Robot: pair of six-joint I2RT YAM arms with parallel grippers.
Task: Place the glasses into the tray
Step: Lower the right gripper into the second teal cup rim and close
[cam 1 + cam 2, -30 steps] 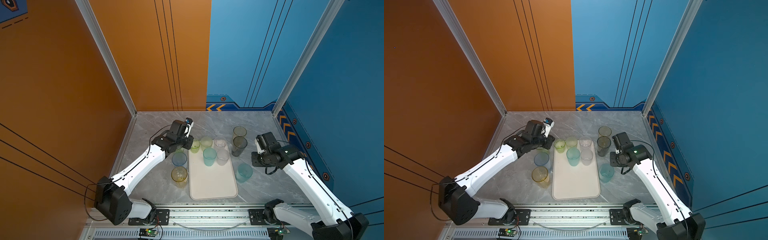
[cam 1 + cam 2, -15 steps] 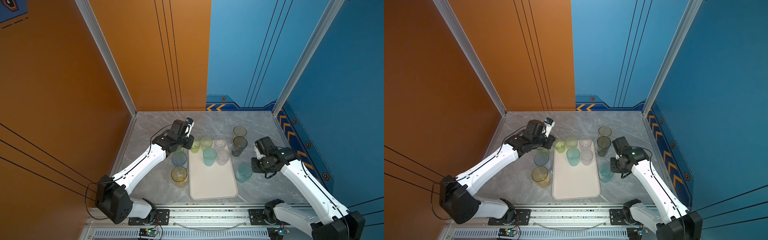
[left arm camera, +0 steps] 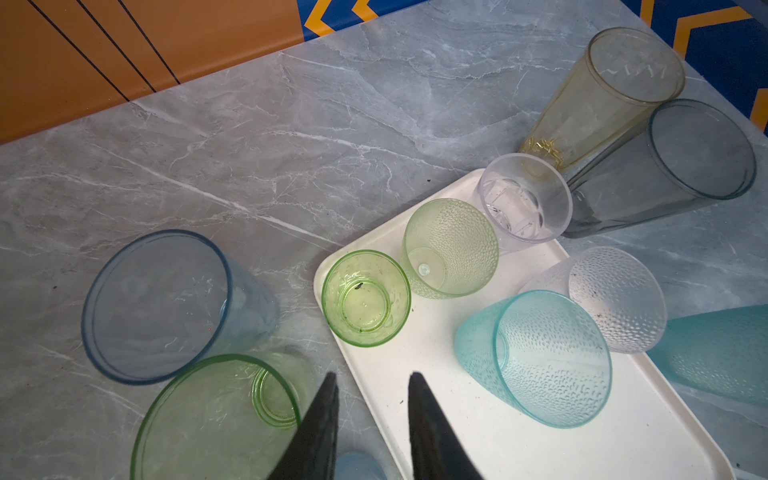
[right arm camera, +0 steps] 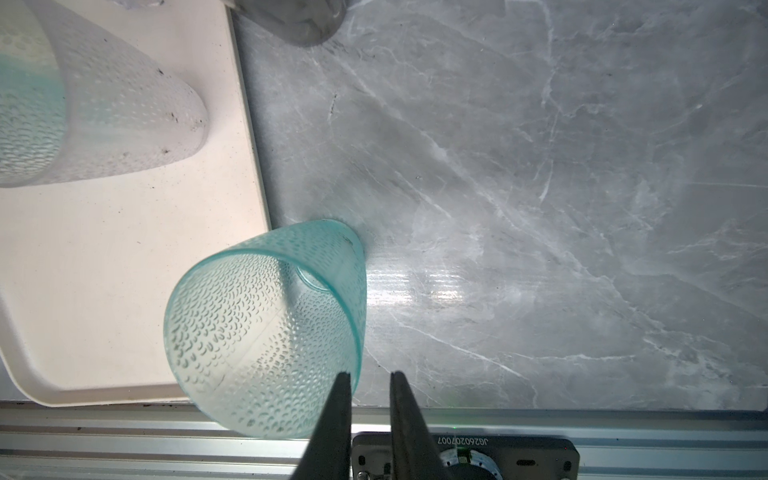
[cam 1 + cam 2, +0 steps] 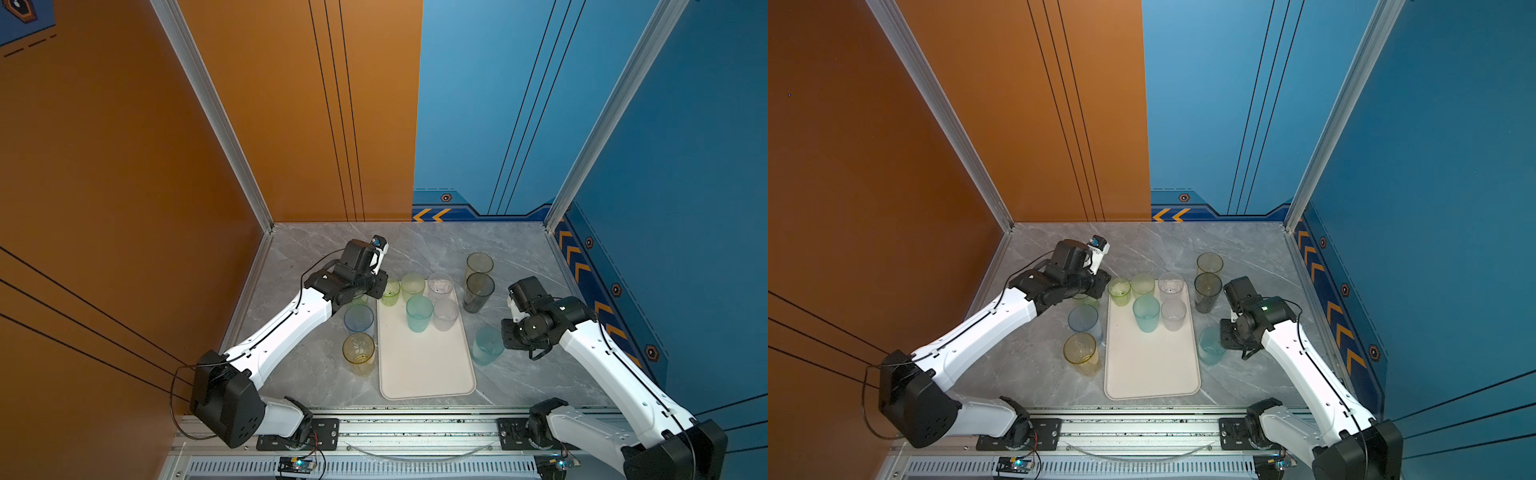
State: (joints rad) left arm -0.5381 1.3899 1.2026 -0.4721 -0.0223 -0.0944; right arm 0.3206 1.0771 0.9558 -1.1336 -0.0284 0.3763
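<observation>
Though close to the glasses [image 3: 365, 297], left gripper [image 3: 372, 376] and right gripper [image 4: 370, 374] slightly ajar, empty.

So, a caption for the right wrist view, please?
Right pincer, narrowly open, near dimpled teal plastic tumbler beside cream-white rectangular tray.

Both top views sit high over the front rail [image 5: 415, 432], far off, tilted down and back, framing the whole table [image 5: 316, 249] nearly identically. Left wrist cam: close, oblique over the tray [image 3: 540, 449]'s far end. Right wrist cam: closer, near-vertical on its front right corner. All four views show the tray.
</observation>
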